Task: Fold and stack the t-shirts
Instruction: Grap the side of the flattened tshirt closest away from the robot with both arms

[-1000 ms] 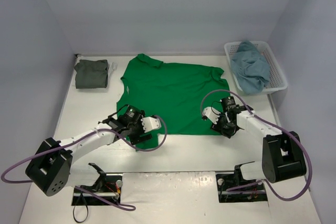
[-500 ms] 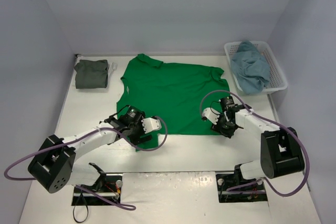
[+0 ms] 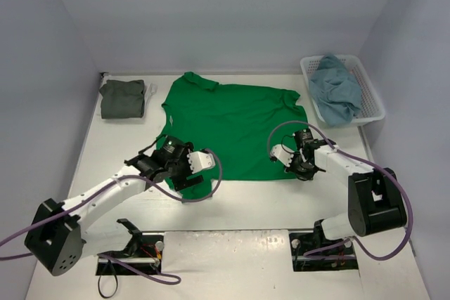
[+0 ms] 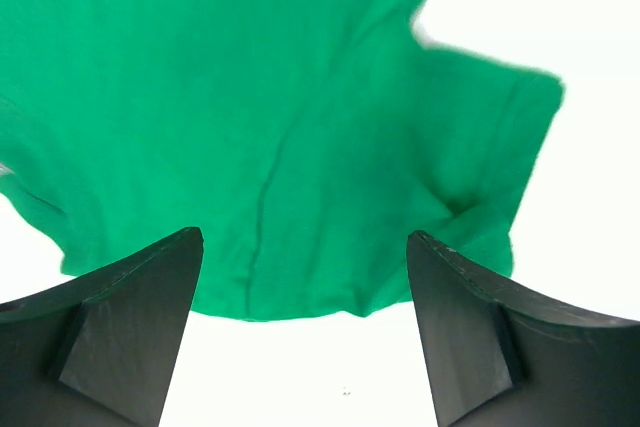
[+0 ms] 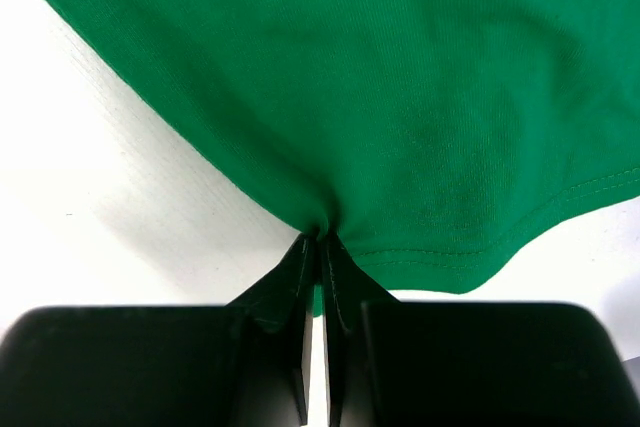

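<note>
Right wrist view alone shows right jaws pinching green shirt (image 5: pixel 400 97); left jaws gape.

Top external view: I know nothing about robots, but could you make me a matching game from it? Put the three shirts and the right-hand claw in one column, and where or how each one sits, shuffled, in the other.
Things
1. bright green cloth t-shirt
2. dark olive-grey cloth t-shirt
3. dusty light blue cloth t-shirt
4. right gripper

Places or states
A. crumpled in the white slatted plastic basket
B. pinched shut on a green hem
C. folded, at the far left corner of the table
D. spread out flat in the middle

Pairs: 1-D, 2-C, 3-A, 4-B
</note>
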Tool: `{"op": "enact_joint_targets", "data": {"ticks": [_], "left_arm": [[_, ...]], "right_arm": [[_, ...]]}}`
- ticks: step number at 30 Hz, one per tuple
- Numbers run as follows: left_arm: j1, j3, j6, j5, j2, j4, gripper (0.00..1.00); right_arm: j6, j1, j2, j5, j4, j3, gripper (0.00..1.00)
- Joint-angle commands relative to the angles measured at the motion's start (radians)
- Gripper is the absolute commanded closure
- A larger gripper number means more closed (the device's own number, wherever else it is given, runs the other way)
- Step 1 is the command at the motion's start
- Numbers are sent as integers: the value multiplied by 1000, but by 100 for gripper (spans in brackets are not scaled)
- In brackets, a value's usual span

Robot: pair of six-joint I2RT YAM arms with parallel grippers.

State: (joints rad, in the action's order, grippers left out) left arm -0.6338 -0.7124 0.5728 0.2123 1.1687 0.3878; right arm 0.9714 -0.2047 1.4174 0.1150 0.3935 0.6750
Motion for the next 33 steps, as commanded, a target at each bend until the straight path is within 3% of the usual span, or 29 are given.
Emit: {"op": "enact_joint_targets", "data": {"ticks": [1,5,12,30,31,33], "left_arm": [[-3,-82,2,93,-73,63,23],[-15,-88,-5,193,-58,129,23],[-84,-51,50,153,29,144,23],[-129,-127,29,177,322,71,23],[-130,-131,24,179,330,74,24],[-133,-147,22,182,357,82,50]], "right_arm": [[3,-2,9,3,18,3,100],[0,-4,6,3,18,9,100],[-2,-4,11,0,18,12,100],[-7,-2,-21,9,18,-3,100],[-7,-2,-23,11,18,-3,100],[-7,-4,-23,12,18,-3,100]]}}
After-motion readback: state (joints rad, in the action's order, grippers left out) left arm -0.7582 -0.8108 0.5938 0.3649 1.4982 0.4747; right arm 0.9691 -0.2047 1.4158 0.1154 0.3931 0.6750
